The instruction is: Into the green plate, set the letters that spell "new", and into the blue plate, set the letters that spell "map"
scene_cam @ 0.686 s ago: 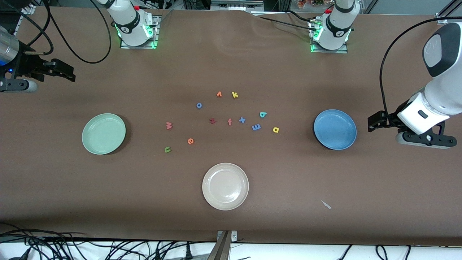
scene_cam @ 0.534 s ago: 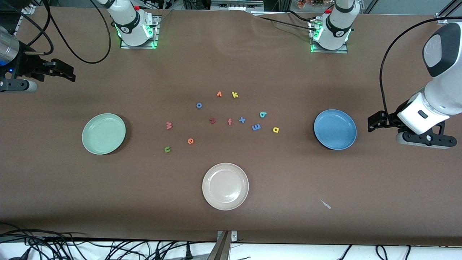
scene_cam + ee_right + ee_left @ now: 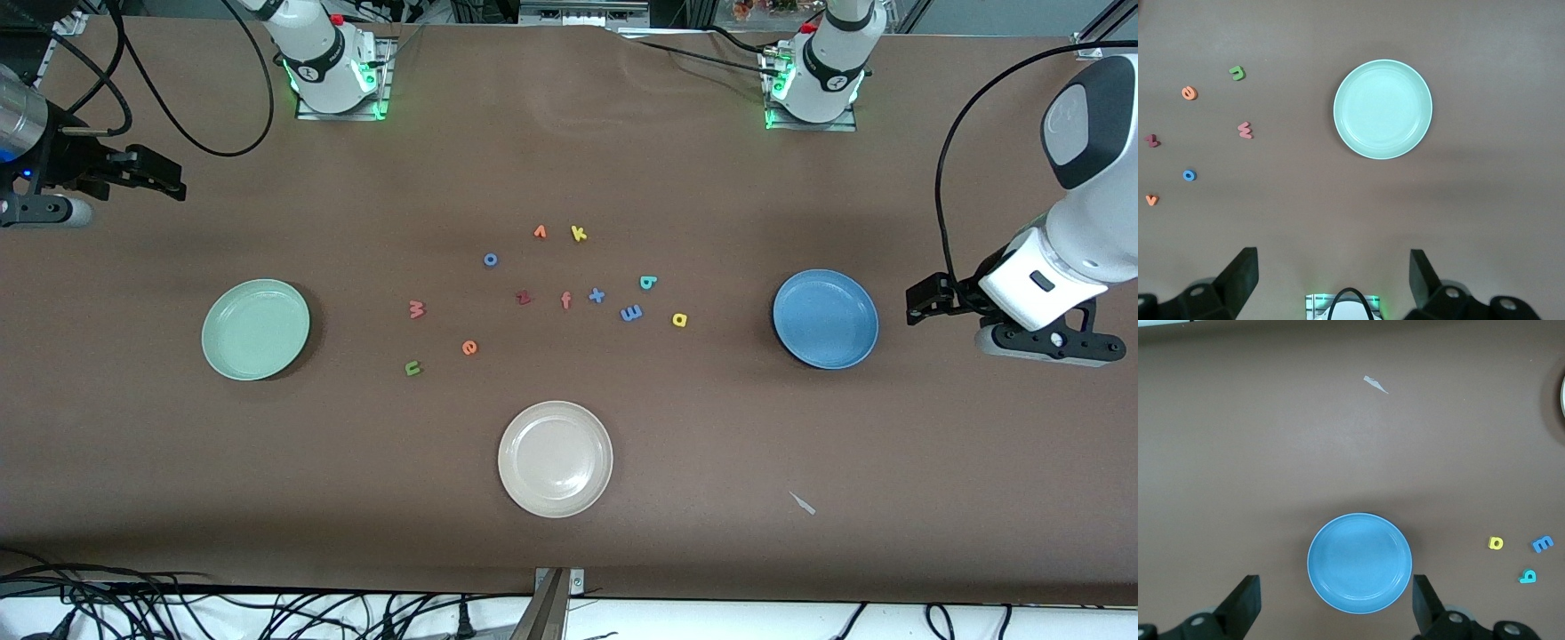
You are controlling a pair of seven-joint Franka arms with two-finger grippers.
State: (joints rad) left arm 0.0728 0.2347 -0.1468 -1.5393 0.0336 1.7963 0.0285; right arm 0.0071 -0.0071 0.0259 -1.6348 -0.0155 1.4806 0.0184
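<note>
**Across the middle of the table, twelve small letters wait**

Between the green plate (image 3: 255, 330) and the blue plate (image 3: 825, 319) lie the w (image 3: 415, 308), e (image 3: 469, 348) and n (image 3: 412, 367), toward the right arm's end, and the m (image 3: 631, 312), a (image 3: 679, 319) and p (image 3: 648, 283), toward the left arm's. They look like light, soft, thin foam, best pinched across their outer edges from above. The left gripper (image 3: 925, 300) waits beside the blue plate, fingers apart; the right gripper (image 3: 164, 180) waits with fingers apart, empty
</note>
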